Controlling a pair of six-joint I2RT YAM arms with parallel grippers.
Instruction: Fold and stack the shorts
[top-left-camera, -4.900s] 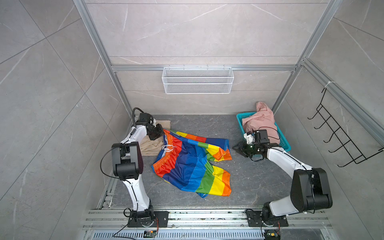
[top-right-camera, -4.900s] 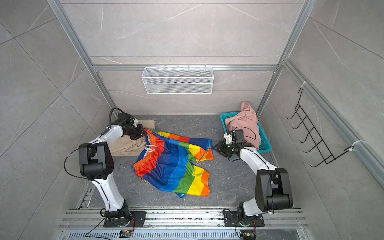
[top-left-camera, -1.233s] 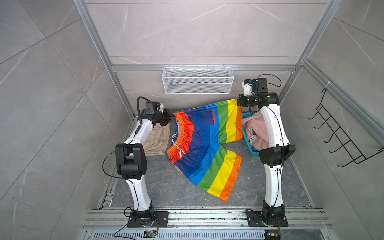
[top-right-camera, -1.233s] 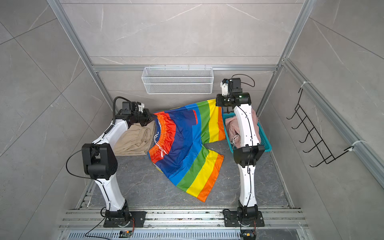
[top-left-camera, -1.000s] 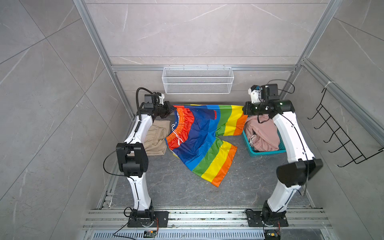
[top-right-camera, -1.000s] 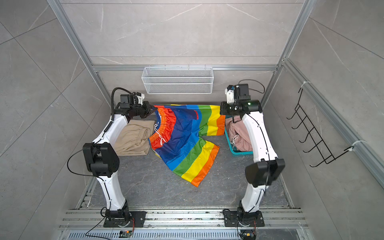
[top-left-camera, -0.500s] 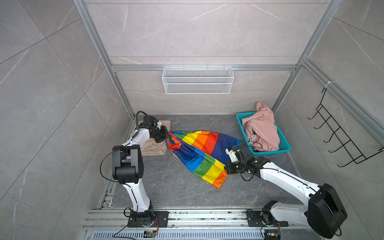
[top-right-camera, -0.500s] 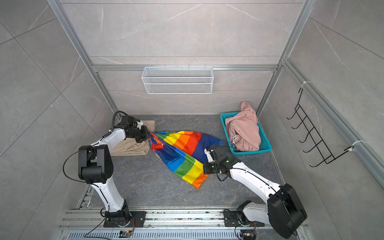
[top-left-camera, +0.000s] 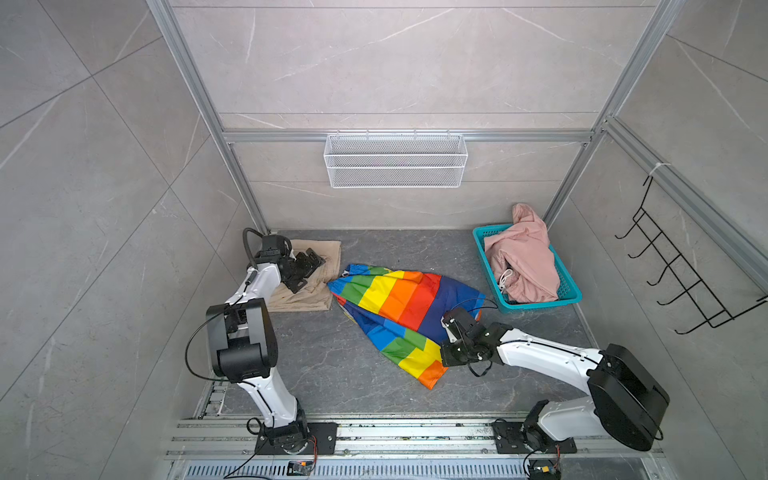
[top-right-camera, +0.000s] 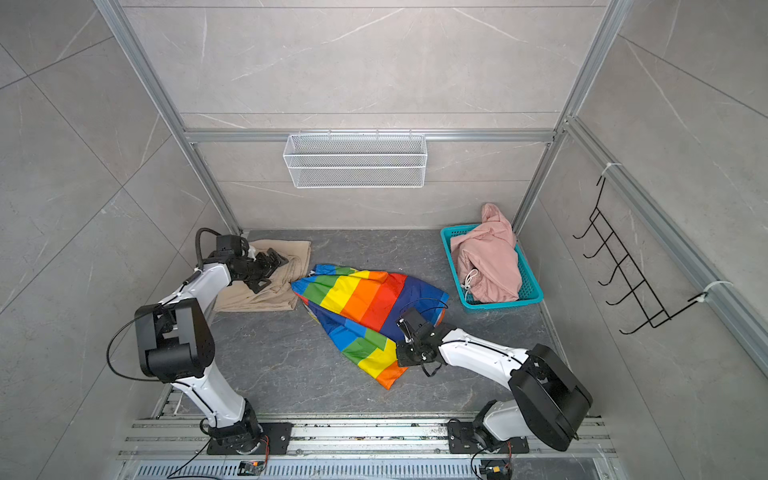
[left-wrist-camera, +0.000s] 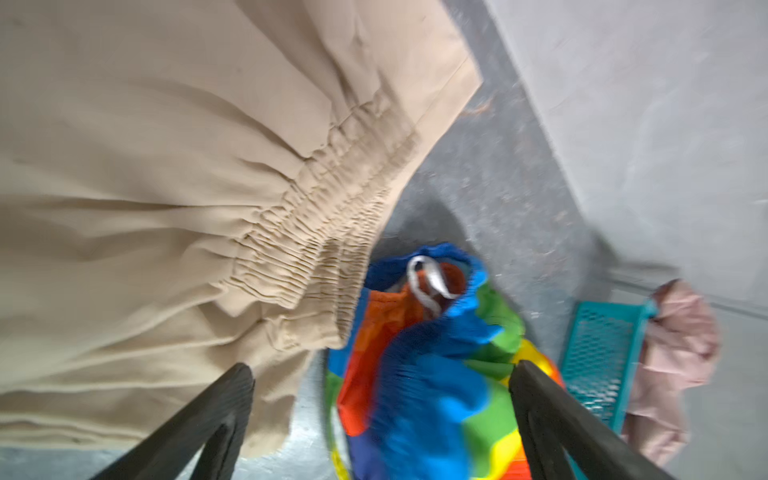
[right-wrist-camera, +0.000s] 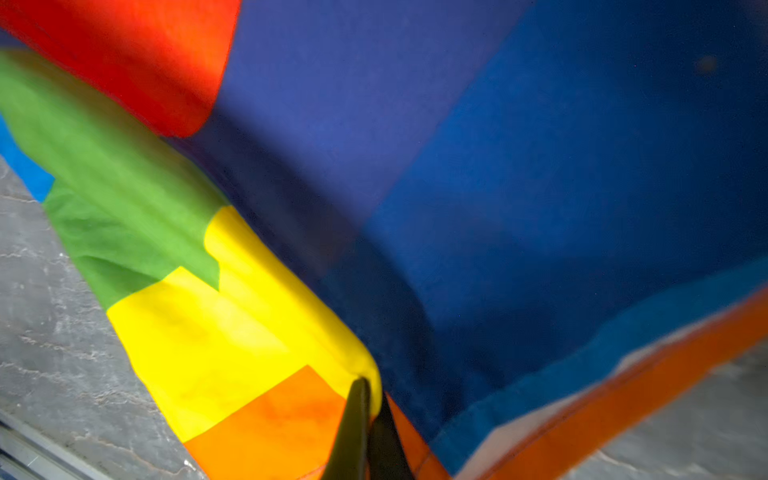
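Holds left jaws wide above the beige shorts (top-left-camera: 307, 297) at the far-left corner of the counter (top-left-camera: 332, 365); pinches right jaws on the rainbow shorts (top-left-camera: 399, 305), seemingly doubled over, mid-counter; has pink shorts (top-left-camera: 523, 253) heaped in teal basket (top-left-camera: 540, 303)

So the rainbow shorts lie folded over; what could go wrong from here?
The right hand is shut on the rainbow shorts; withdrawing without letting go could drag the fold open. The left hand hangs open over the beige shorts, beside the rainbow waistband; closing there might catch both garments.
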